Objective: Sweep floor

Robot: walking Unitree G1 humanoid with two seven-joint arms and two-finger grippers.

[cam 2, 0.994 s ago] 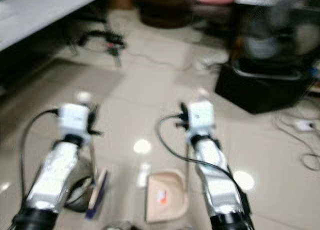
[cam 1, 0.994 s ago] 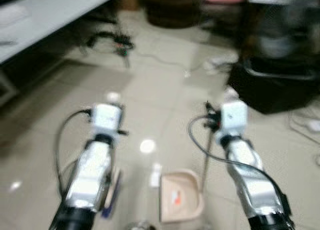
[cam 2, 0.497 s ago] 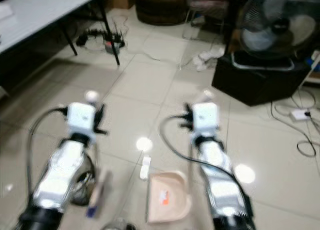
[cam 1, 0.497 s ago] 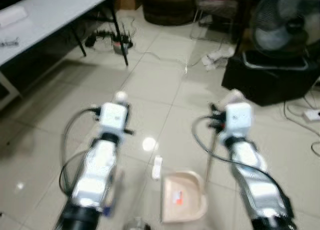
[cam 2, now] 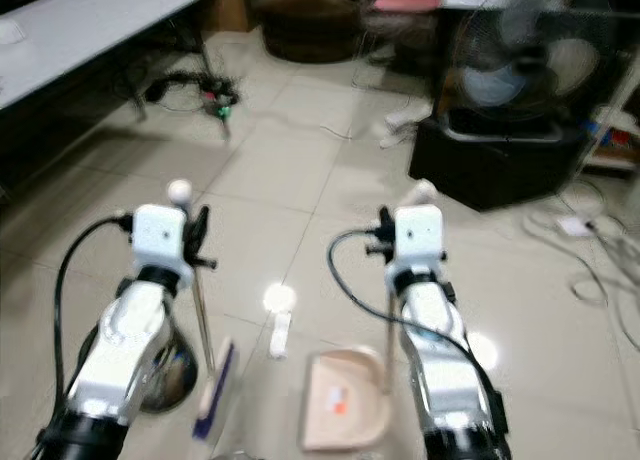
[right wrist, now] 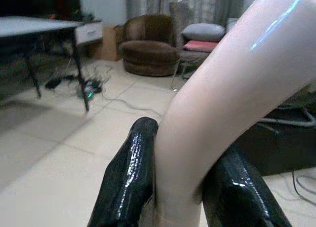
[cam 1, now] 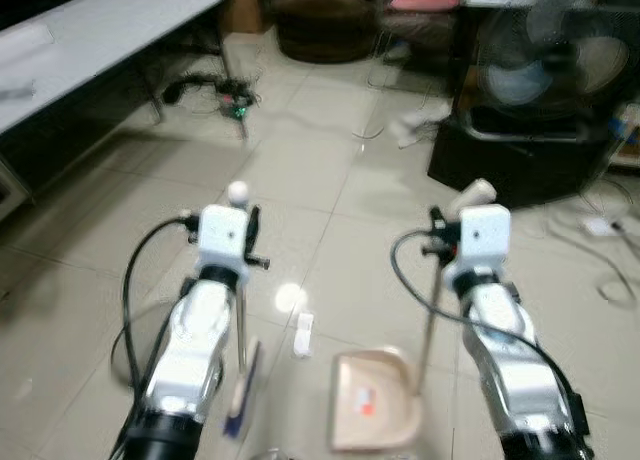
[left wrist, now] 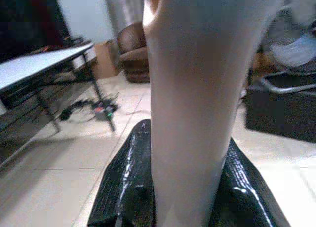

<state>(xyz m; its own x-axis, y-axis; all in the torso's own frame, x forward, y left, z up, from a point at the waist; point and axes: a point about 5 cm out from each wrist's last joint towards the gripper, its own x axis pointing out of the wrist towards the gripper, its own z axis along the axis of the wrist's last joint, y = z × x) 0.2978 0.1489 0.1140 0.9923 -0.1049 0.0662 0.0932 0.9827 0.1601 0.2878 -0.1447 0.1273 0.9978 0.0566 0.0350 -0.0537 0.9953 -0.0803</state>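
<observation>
My left gripper (cam 1: 240, 215) is shut on the pale handle (left wrist: 192, 89) of a broom whose thin pole (cam 1: 241, 335) runs down to a blue-edged brush head (cam 1: 241, 390) on the tiled floor. My right gripper (cam 1: 462, 212) is shut on the curved cream handle (right wrist: 222, 94) of a dustpan; its pole (cam 1: 427, 330) drops to the beige pan (cam 1: 372, 412) resting on the floor between my arms. A small white piece of litter (cam 1: 303, 334) lies on the tiles just ahead of the pan. Black fingers (right wrist: 131, 177) flank the handle in the right wrist view.
A white table (cam 1: 90, 35) with dark legs stands at the left, a tangle of cables (cam 1: 215, 88) under its far end. A black box (cam 1: 520, 160) carrying a fan (cam 1: 545, 55) sits at the right, with cords (cam 1: 605, 230) beside it. A brown armchair (cam 1: 320, 25) is at the back.
The camera has shifted, so the whole scene sits differently. The broom head is clearer by my left arm; the dustpan and white litter stay between the arms. Both grips are unchanged.
</observation>
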